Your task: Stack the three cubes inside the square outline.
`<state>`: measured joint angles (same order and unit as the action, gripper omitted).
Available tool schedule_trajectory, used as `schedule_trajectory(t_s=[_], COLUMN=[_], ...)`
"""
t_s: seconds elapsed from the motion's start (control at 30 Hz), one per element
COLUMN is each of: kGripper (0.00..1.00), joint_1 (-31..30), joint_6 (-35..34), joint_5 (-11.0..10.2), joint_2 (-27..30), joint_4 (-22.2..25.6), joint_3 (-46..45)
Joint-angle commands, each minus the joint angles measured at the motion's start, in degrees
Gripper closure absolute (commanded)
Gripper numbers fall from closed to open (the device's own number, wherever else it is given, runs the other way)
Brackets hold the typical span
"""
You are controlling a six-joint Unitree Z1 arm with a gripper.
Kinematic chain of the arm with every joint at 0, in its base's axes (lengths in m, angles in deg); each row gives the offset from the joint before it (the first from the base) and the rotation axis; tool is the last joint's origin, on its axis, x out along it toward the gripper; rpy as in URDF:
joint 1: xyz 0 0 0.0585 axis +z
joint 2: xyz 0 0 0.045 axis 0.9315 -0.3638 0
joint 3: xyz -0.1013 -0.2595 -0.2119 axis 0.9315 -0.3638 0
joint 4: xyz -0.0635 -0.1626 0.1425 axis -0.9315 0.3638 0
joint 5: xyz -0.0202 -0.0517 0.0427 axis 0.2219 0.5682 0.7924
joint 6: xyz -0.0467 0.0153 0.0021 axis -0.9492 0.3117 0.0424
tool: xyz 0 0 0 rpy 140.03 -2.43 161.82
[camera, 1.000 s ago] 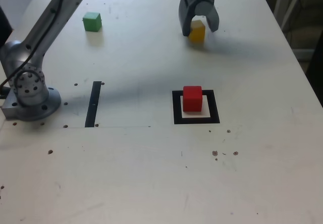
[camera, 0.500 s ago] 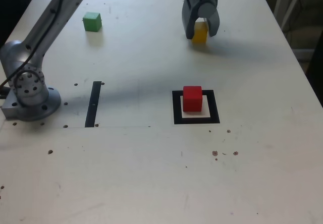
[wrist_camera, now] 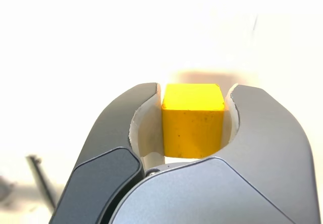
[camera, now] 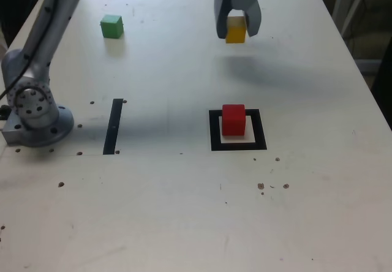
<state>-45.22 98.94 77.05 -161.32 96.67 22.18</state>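
Curved grey hand point(camera: 236, 36) at the end of the metallic robot arm point(camera: 54, 33): in the exterior view it is closed around the small matte yellow cube point(camera: 236, 30), held above the pale worktop point(camera: 147, 217), a soft shadow on the surface beneath. Taking the thick black square outline point(camera: 260, 131) as the clock's centre, the hand and yellow cube are at 12 o'clock, well apart from it. The small matte red cube point(camera: 233, 120) sits within the outline, off-centre towards 11 o'clock. The small matte green cube point(camera: 111, 26) rests at 10 o'clock, and the thin black straight strip point(camera: 113, 127) lies at 9 o'clock.

The wrist view adds what the exterior view hides: pale inner pads point(wrist_camera: 148, 125) flanking the yellow cube, and small dark specks on its orange-tinged face. Only the exterior view clearly shows the outline and the other two cubes.
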Motion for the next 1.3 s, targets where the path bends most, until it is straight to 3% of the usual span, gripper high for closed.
schedule_trajectory(t_s=[0.0,0.43,0.93,1.27], kGripper=[0.89,0.89,0.89,0.89], joint_1=[-0.9,-14.2,-29.1,-31.1], joint_6=[0.0,-7.4,-19.8,-24.2], joint_5=[0.3,1.4,5.1,5.9], joint_2=[2.4,11.1,11.9,11.0], joint_4=[0.4,1.7,2.2,-1.1], joint_3=[-1.2,-10.4,-13.1,-15.7])
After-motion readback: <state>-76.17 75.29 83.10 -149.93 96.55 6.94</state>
